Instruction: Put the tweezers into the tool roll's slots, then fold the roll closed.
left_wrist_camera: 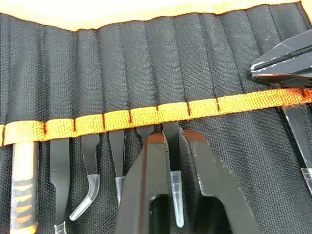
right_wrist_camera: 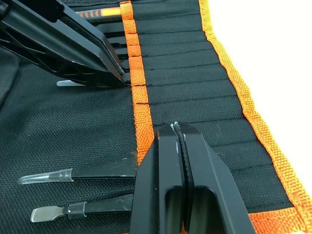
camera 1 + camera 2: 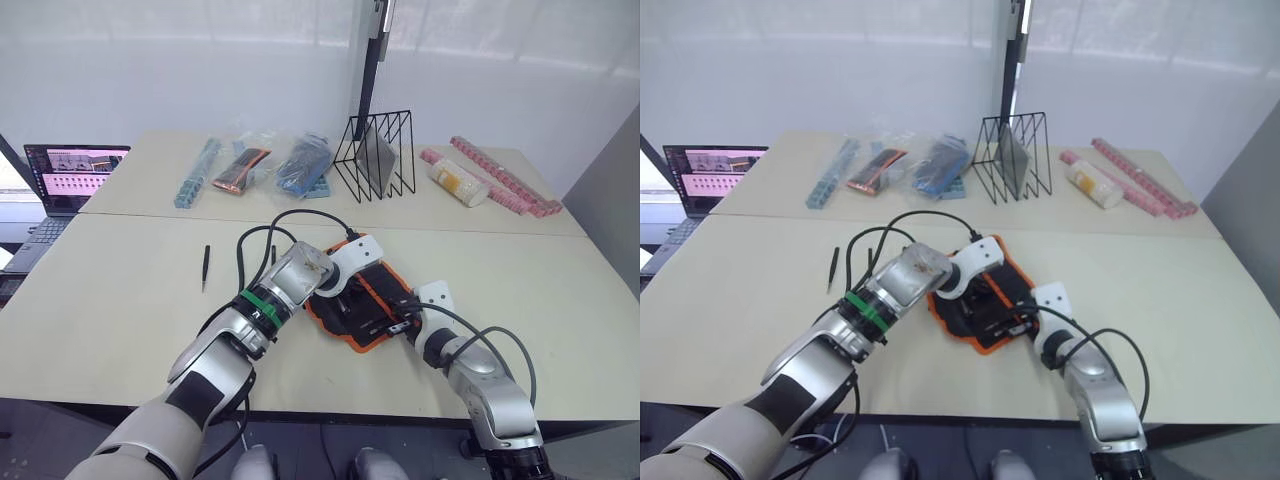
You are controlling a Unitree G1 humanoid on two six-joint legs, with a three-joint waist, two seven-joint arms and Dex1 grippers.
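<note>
The tool roll [image 3: 362,305] is lying open at the table's [image 3: 120,300] near edge. The left gripper [image 1: 168,141] is pinching a tweezer [image 1: 173,161] seated in the slots [image 1: 146,114]. The right gripper [image 2: 176,129], jaws pressed together, is pressing the trim. 2 tweezers are lying apart, leftward.

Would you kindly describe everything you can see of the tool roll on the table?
The tool roll is black woven fabric with bright orange edge binding, lying open and flat near the front edge of the beige table. An orange band crosses its inner face, topping a row of narrow slots. Several tweezers and an orange-handled tool sit in them. The left gripper grips one slotted tweezer; the right gripper presses shut on the band.
</note>
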